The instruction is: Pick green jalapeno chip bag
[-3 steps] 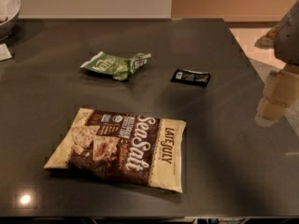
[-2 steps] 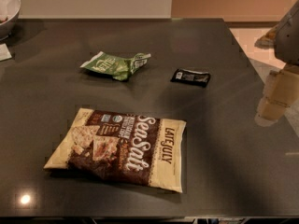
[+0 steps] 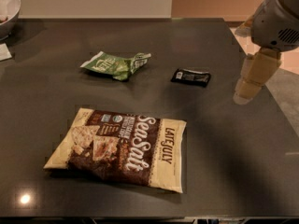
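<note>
The green jalapeno chip bag (image 3: pixel 115 64) lies crumpled on the dark table (image 3: pixel 224 139), at the back left of centre. It is small, green foil with white lettering. My gripper (image 3: pixel 252 80) hangs over the table's right edge, well to the right of the green bag and just right of a small black packet (image 3: pixel 190 77). It holds nothing that I can see. A large brown-and-cream "Sea Salt" chip bag (image 3: pixel 122 147) lies flat in front of the green bag, nearer the camera.
A white bowl (image 3: pixel 6 10) stands at the table's far left corner, with a white paper scrap (image 3: pixel 4 52) below it. The table's right edge runs diagonally under my arm, with light floor (image 3: pixel 285 85) beyond.
My gripper has moved a little to the left and farther back, in over the table's right edge. The bags and the packet have not moved.
</note>
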`<state>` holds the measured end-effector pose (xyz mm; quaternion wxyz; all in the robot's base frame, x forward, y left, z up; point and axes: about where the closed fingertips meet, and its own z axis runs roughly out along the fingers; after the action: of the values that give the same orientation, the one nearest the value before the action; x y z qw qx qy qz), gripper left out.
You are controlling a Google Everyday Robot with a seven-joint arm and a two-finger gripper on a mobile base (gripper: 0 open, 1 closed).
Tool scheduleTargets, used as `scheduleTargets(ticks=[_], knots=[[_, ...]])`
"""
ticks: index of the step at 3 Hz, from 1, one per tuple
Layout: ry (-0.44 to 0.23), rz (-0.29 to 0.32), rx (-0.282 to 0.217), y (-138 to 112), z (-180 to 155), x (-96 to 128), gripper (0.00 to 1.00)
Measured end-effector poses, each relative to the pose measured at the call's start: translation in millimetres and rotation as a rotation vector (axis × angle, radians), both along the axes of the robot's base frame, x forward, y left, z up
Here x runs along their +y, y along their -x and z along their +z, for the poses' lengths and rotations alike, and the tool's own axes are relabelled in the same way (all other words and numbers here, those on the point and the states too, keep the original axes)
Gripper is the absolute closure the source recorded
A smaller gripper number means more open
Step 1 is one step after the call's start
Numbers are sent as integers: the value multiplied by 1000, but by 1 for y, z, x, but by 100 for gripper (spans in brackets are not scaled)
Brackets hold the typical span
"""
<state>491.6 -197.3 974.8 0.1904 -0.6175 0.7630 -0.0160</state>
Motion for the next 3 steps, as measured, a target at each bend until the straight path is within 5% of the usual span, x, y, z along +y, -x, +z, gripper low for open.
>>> scheduleTargets(ticks=[3], knots=[[-191, 86, -25, -127, -25, 82, 0]])
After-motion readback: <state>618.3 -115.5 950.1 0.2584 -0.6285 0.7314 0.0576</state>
